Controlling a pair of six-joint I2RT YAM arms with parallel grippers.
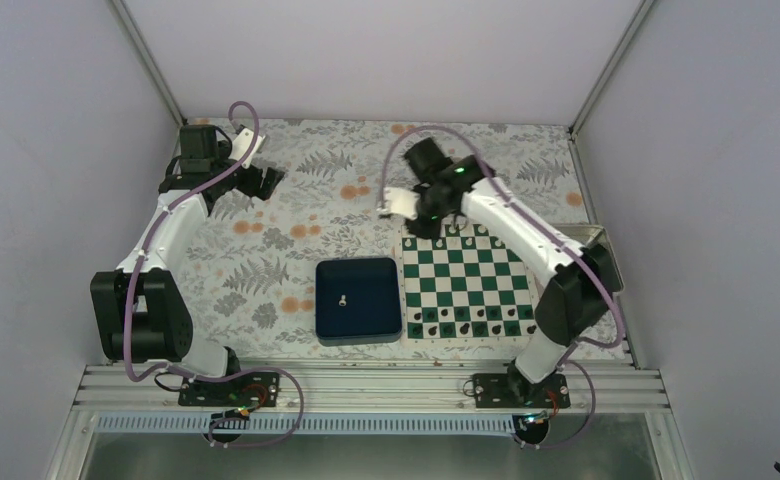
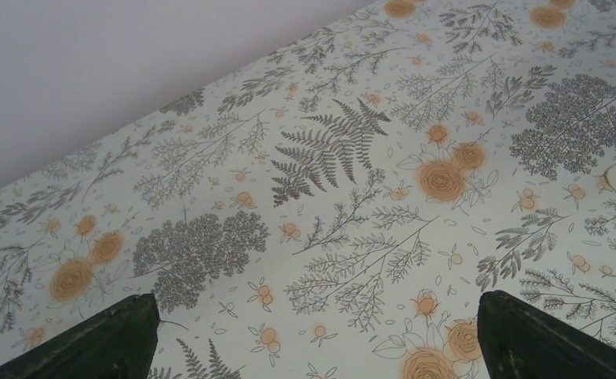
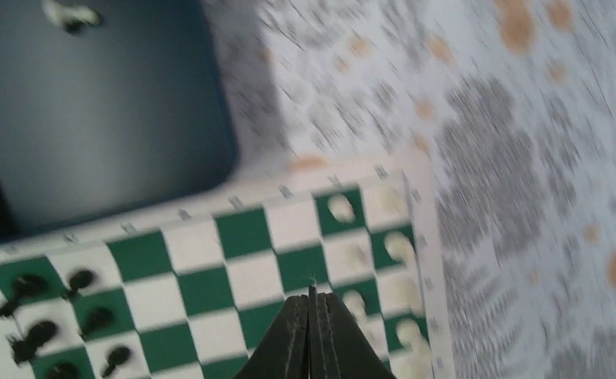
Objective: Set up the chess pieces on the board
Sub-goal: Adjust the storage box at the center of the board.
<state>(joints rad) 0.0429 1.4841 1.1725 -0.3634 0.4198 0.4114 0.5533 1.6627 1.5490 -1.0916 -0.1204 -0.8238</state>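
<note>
You have soft, even light with only weak shadows. In your right wrist view the board (image 3: 202, 288) is smeared by motion blur; the left wrist view is sharp.

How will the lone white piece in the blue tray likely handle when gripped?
The white piece looks tiny against the blue tray, so it is probably light and easily knocked. It seems to lie on its side, so it may roll if nudged.

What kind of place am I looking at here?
Likely a robot test booth: plain white walls around a floral-covered table, two arms bolted to a metal rail, a chessboard to practise on.
</note>
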